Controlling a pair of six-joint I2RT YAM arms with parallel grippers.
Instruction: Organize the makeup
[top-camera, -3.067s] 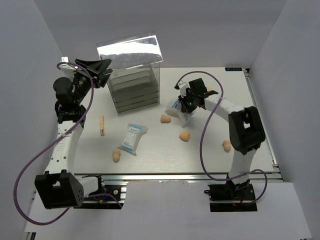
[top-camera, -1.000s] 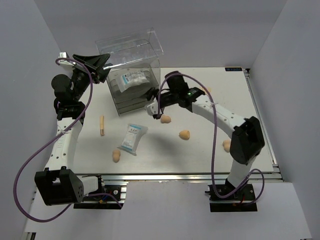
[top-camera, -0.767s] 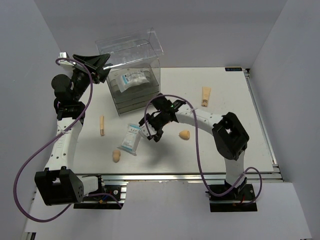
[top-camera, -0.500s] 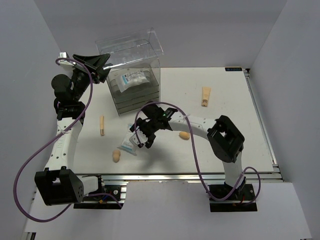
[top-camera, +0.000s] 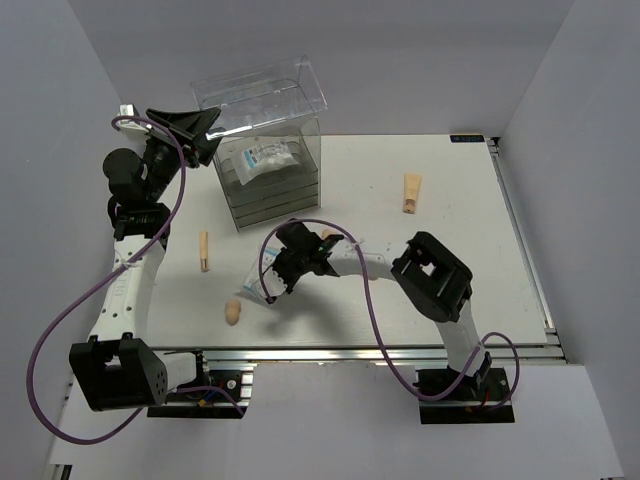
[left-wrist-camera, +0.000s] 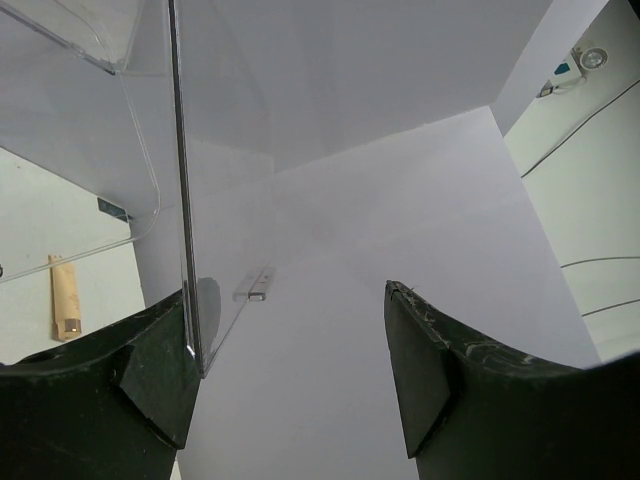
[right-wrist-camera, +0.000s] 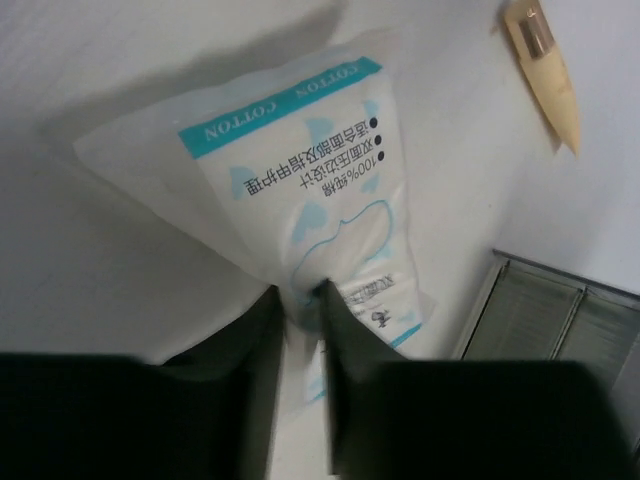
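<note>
**Overhead view:** the right arm stretches across the white table (top-camera: 470, 230) to its near-left part. There the right gripper (top-camera: 273, 283) sits over a white-and-blue packet (top-camera: 257, 284), and its body hides where the two meet.

**Right wrist camera:** this view shows the contact. The two black fingers (right-wrist-camera: 240, 350) are pinched almost together on the packet's edge, with the film caught between them. The white plastic carries a teal band reading "COTTON" and pale blue shapes. A thin tan stick (right-wrist-camera: 545, 75) lies just beyond the packet, and the drawer fronts of the clear drawer box (right-wrist-camera: 560, 315) show at one side.

**Elsewhere on the table, seen only from above:**
- A second packet (top-camera: 262, 157) lies in the top of the box, which stands at the far left.
- A tan cone-shaped tube (top-camera: 411, 192) lies far right, well apart from everything else.
- A peach sponge (top-camera: 233, 312) lies near the gripped packet, toward the near edge.
- Another sponge (top-camera: 329, 234) peeks out from beside the right arm.

**Left arm:** the left gripper (top-camera: 197, 133) is raised at the box's far-left corner, under the tilted clear lid (top-camera: 258, 92). Its wrist camera shows the jaws spread wide and clamping nothing. The lid's edge lies against the inside of one finger (left-wrist-camera: 150, 370).
</note>
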